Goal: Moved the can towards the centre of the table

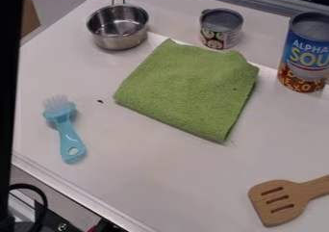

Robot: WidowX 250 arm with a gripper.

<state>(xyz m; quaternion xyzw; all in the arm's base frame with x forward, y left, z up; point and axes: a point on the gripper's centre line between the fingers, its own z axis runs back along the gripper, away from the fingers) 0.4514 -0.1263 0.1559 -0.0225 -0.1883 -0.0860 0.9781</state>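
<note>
One small can (220, 36) stands at the top of the frame, right of centre, and one tall can (305, 55) at the upper right edge; which is meant, you cannot tell. Your task appears to be at the approach, with the next move a clean grasp, then a carry inward towards the cloth (189, 84) at mid-frame. Whether your gripper is open or closed, you cannot tell.

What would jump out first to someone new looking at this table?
Probably the green cloth, lying folded across the middle of the table. Next, the tall soup can near the right edge of the view, with its bright blue and red label, and then the light blue brush on the left.
</note>
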